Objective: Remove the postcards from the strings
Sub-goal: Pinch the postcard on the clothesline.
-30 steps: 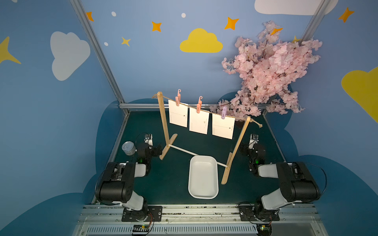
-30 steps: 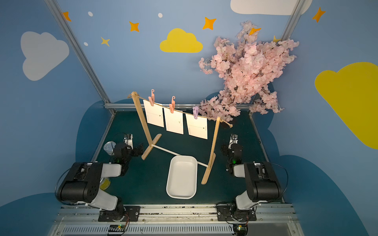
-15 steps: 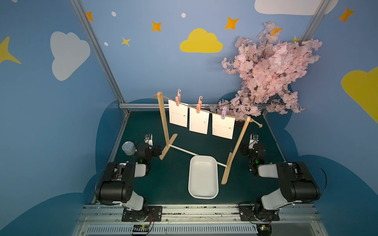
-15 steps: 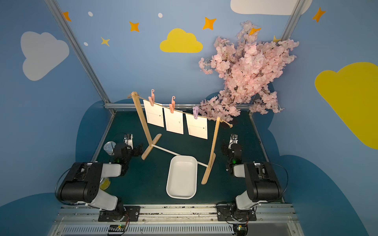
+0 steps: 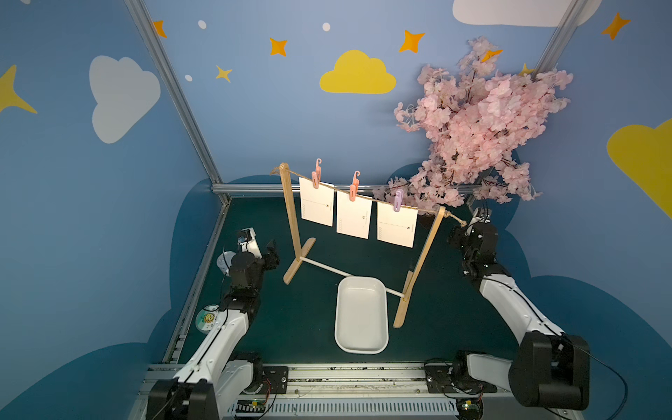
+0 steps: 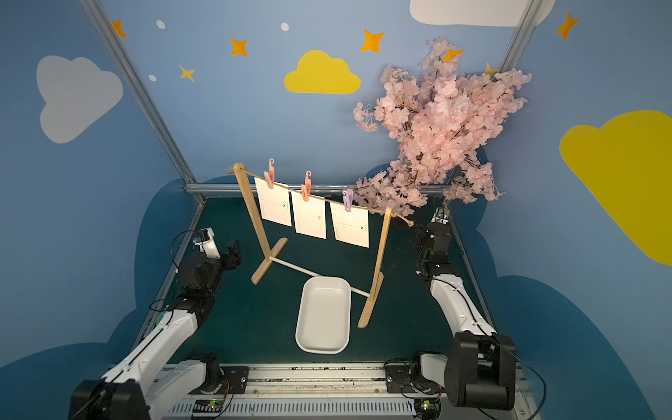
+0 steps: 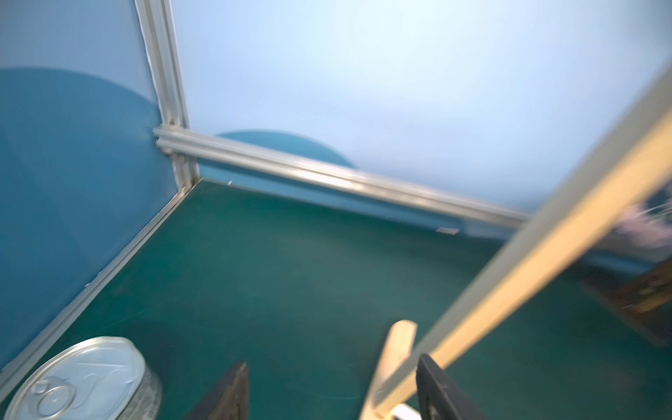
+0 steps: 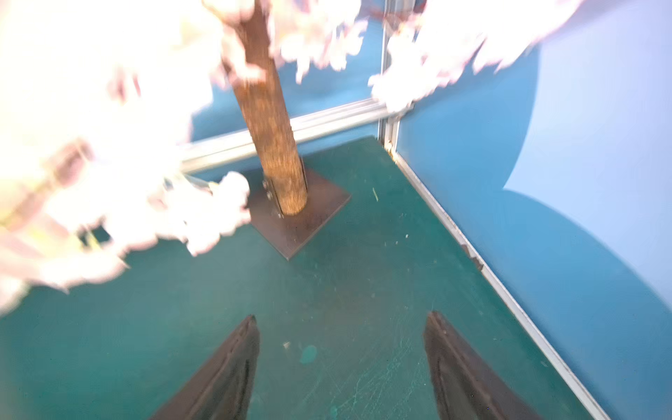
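Seen from above, a light wooden stand stood on a dark green table, with a jute twine strung between its two posts. Three white postcards hung from the twine in a row, each pinched by a plastic clothes peg (two pink, one purple). None had come off. A white tray lay empty just in front of the stand.

The left gripper sat low near the stand's left foot, jaws well apart and holding nothing. The right gripper hovered beside the right post, close to the twine's frayed end and under an artificial cherry blossom tree. It was also wide open and empty. Both wrist views were blurred.

The likely risks:
- The stand looked light, so tugging a card without first squeezing its peg could tip or drag the whole frame.
- The same tug could tear or crease the paper.
- The left jaws were close enough to the foot to knock it on the way up.
- A tin can stood by that arm, where a wide swing might topple it.
- The right arm might brush the blossoms or snag the loose twine end, shaking the cards.
- A freed card could flutter past the tray.
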Robot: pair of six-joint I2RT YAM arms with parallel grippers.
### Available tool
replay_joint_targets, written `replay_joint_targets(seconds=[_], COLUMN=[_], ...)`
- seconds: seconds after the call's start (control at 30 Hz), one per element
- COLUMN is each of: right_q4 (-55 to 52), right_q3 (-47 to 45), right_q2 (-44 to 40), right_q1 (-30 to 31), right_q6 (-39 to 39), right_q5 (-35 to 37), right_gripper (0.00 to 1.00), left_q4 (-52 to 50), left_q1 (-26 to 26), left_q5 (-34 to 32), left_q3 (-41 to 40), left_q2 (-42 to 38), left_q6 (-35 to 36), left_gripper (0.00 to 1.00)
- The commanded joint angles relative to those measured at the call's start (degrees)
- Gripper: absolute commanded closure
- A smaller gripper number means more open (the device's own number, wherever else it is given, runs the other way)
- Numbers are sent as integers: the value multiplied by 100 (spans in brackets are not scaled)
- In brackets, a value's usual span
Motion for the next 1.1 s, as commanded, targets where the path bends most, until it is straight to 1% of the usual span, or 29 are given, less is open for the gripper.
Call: replay_joint_targets(seconds=[0.0,0.1,0.2,0.27,0.37,0.43,0.57,0.67,0.77,0.87,1.07], right_q4=[-1492,-1797,-2190,-2503,-2630,-2582,-2682,-2698,-2664,-2752,-3056], right_q3=[509,874,1470,1901,2369,2517,2842,2968,3018,3149,3581], right_q2=[-271,-487,-454,-336,-274,-311,-419,-559,-730,-823,-904], right_q1=[-36,-36,27,136,447,591,894,1050,1188,1275,1432], right_q6=[370,592,671,533,289,204,-115,-210,-301,-357,-516], right_q5=[-230,-519,-766,-830,-713,-795,-767,-751,-744,-810,-1119], right_gripper=[28,29,31,32,32,31,30,29,28,27,27], left_q4=[-1089,-1756,-2403,-2798,-3149,-3165,-3179,-3176,-2961,-2622,-2454], left_q1=[-312,-755,-1190,-1499,-1957,-2265,-2924,-3328,-3624,-3773,-3870], left_q5=[53,-33,-102,-106,-51,122,223,370,615,837,1364], left_q3=[342,861,1464,1872,2356,2554,3035,3487,3833,4015,4406], left_q2=[-428,-512,-428,-336,-187,-77,392,853,1273,1631,2108], left_q6=[-533,-548,-512,-377,-125,-2,249,462,568,742,822], left_gripper=[30,31,32,33,34,35,36,35,35,35,34])
